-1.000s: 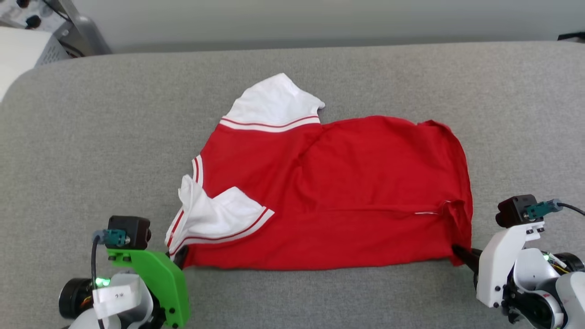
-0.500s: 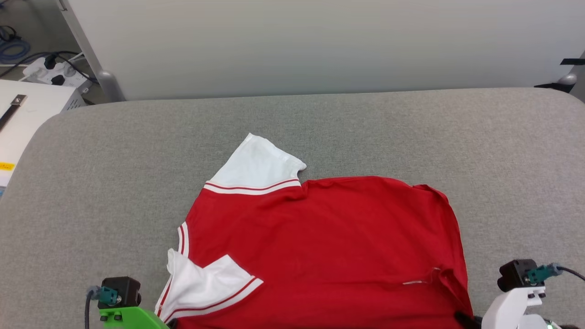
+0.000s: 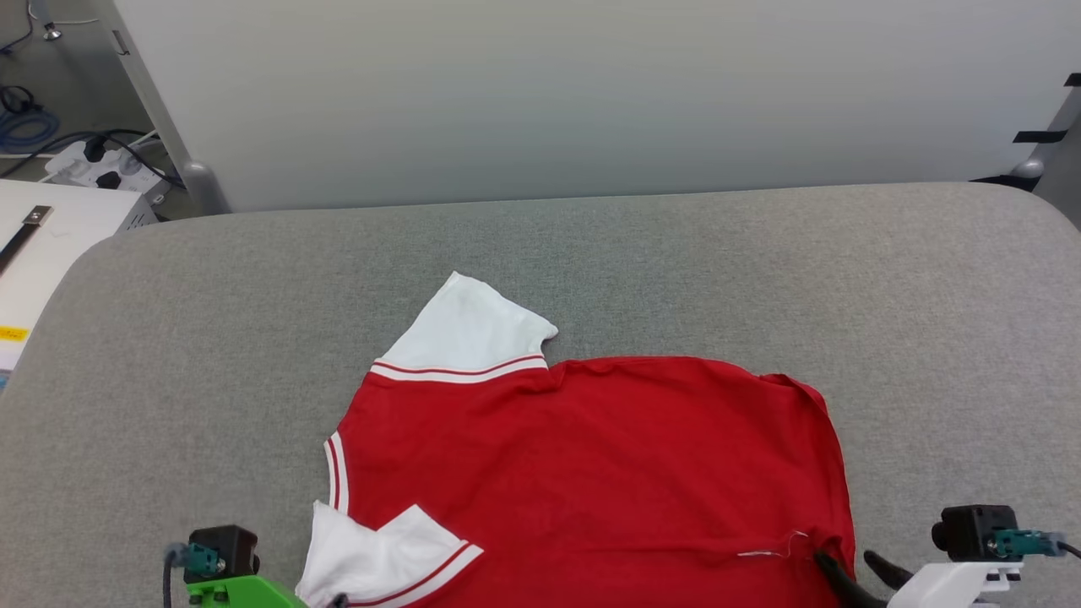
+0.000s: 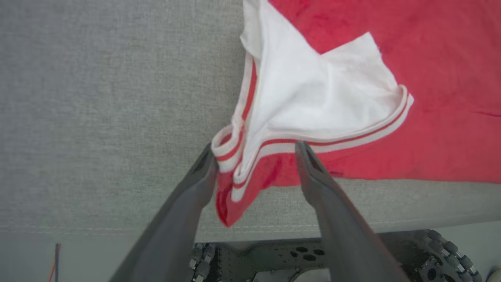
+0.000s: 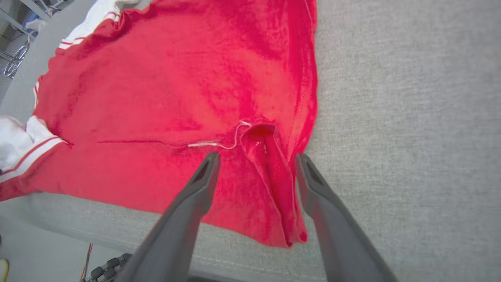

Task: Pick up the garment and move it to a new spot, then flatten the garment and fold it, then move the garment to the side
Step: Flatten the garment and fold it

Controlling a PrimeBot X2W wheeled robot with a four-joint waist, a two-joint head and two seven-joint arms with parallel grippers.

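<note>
The garment, red with white sleeves and striped trim, lies spread on the grey cushion, plain red face up. One white sleeve points to the far side; the other is folded over at the near left corner. My left gripper is open, its fingers on either side of the striped near-left corner of the garment, which lies just short of the cushion's front edge. My right gripper is open too, straddling a raised fold at the near-right hem of the garment; its fingers show at the head view's bottom right.
The grey cushion reaches far beyond and to both sides of the shirt. A pale wall panel stands behind it. A white table and a power strip are at the far left. The cushion's front edge runs just under both grippers.
Both grippers have opened and let go of the garment's near corners. The head camera has tilted up, so the whole picture has slid down.
</note>
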